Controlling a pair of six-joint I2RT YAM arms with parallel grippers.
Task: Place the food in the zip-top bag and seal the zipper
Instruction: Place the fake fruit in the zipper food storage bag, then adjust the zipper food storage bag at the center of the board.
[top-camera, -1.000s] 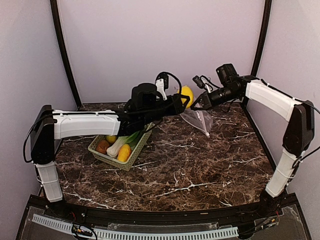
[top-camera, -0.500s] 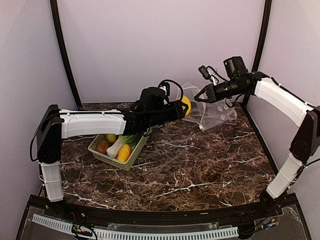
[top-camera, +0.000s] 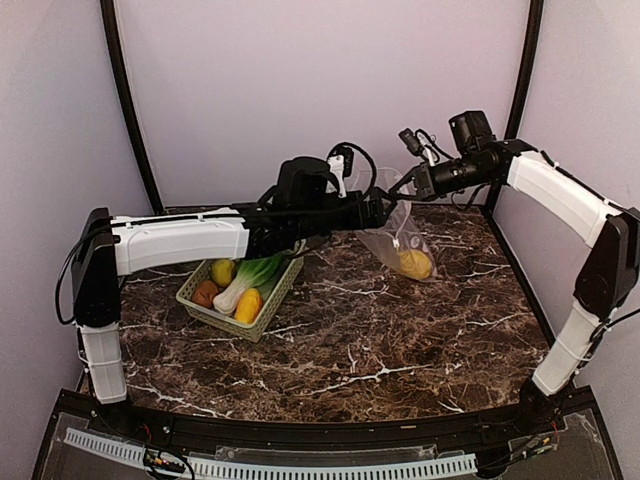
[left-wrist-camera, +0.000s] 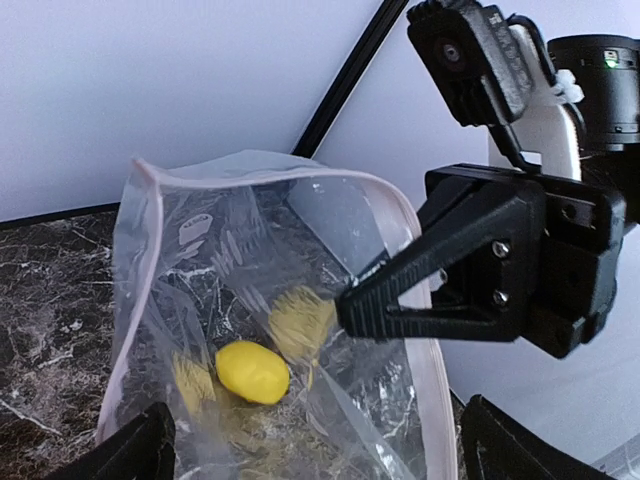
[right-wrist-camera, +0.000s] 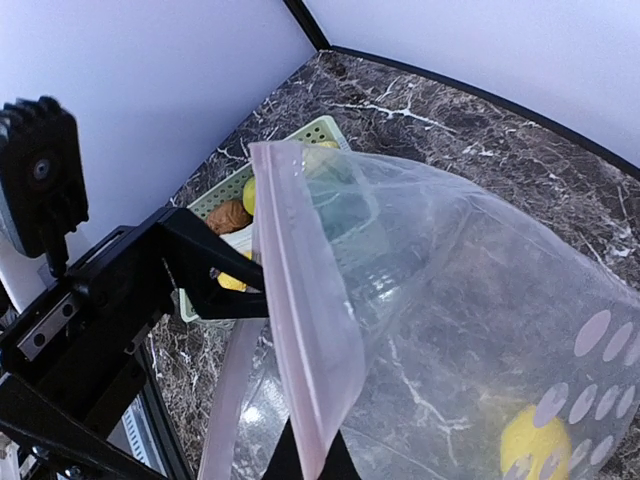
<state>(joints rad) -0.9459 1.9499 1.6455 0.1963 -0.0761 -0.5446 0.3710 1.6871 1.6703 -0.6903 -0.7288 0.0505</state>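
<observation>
The zip-top bag hangs open at the back right of the table, with one yellow food piece at its bottom. My right gripper is shut on the pinkish zipper strip and holds the bag up by it. My left gripper is open and empty at the bag's mouth. In the left wrist view the yellow piece lies inside the bag, and the zipper rim curves round the opening. The rest of the food, a bok choy, a potato and yellow and orange pieces, lies in the basket.
The light green lattice basket stands left of centre under my left forearm. It also shows in the right wrist view. Purple walls and black corner posts close the back and sides.
My left gripper has let go of the yellow piece, which now lies at the bottom of the bag. The bag has swung from spread out to hanging down.
</observation>
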